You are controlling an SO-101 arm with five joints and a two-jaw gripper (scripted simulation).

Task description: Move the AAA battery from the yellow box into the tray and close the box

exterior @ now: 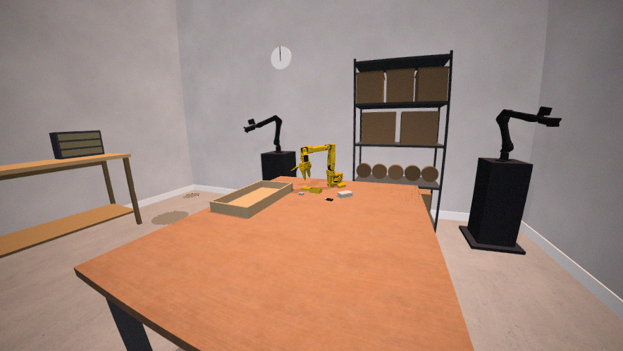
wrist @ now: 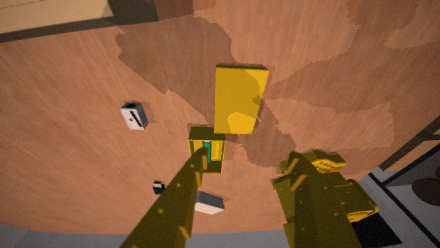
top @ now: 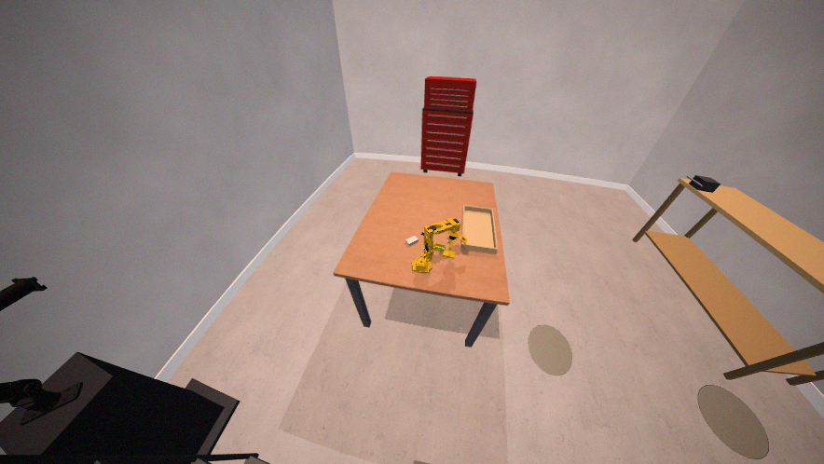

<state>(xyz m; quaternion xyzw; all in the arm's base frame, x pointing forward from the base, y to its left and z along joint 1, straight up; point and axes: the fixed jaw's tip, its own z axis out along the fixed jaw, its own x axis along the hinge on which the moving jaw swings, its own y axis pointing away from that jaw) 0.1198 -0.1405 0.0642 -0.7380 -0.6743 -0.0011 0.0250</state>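
In the wrist view the yellow box base [wrist: 212,150] stands open on the table with the green AAA battery [wrist: 209,149] lying inside it. Its yellow lid [wrist: 240,100] lies flat on the table just beyond the base, touching or nearly touching it. My gripper [wrist: 252,162] hangs well above them, partly open, with nothing between the fingers. In the exterior view the gripper [exterior: 304,170] hovers above the yellow box parts [exterior: 311,189]. The tray [exterior: 251,198] is empty and lies to their left; it also shows in the top view [top: 479,228].
A small silver pencil sharpener lies left of the yellow base. A white box [wrist: 209,202] and a small black item [wrist: 158,187] lie nearer the arm's base. The tray corner [wrist: 50,12] shows at the top left.
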